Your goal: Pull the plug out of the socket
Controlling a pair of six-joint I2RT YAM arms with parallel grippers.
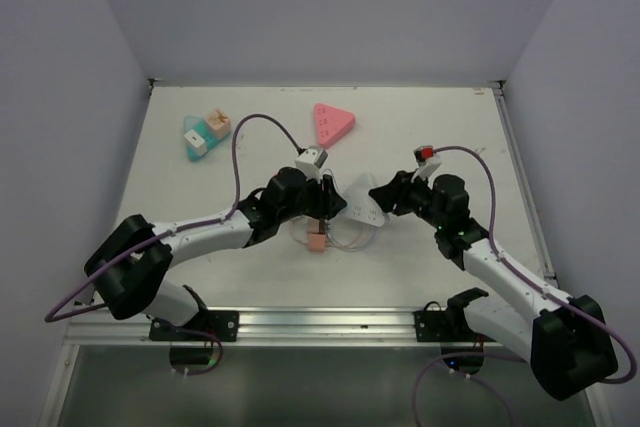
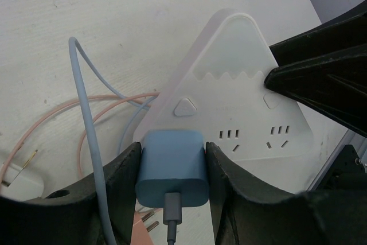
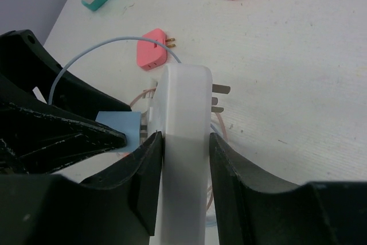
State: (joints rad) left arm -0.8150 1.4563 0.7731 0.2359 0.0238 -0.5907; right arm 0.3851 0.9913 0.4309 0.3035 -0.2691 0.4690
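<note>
Two arms meet mid-table at one smooth white triangular socket [image 2: 241, 84].
The left gripper [image 2: 173, 156] pinches the glossy blue, rounded-square plug [image 2: 172, 167], seated at one corner of the socket. The right gripper [image 3: 184, 153] clamps the socket's flat faces. Both arms reach inward, elbows bent. Two other sockets sit on the matte table [image 1: 450, 127], a pink socket [image 1: 333, 122] and a teal socket [image 1: 195, 137].
</note>
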